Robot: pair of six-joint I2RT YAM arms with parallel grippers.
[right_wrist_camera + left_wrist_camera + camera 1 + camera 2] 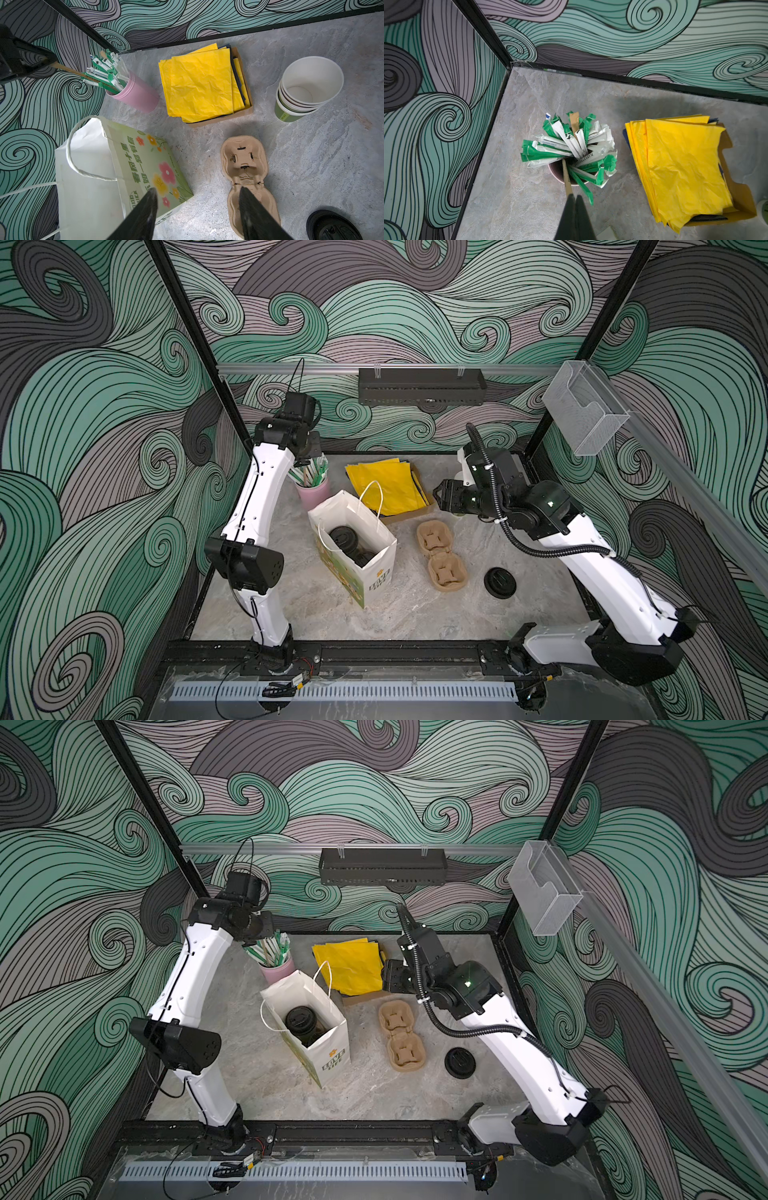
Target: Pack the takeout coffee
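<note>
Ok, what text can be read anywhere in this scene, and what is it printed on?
"LOVE LIFE": narrow side of the paper bag.
"春风十里" and "如一路有你": the bag's flowered face, in the right wrist view.
Smaller print low on that face: partly hidden, not readable.
"PLAN", rest cut off: a straw wrapper in the pink cup.
Label on the green cup stack: too small to read.

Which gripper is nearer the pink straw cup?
Left. The left gripper is above the pink cup, shut on a brown stick from it; the right gripper hovers open beyond the yellow napkins.
</note>
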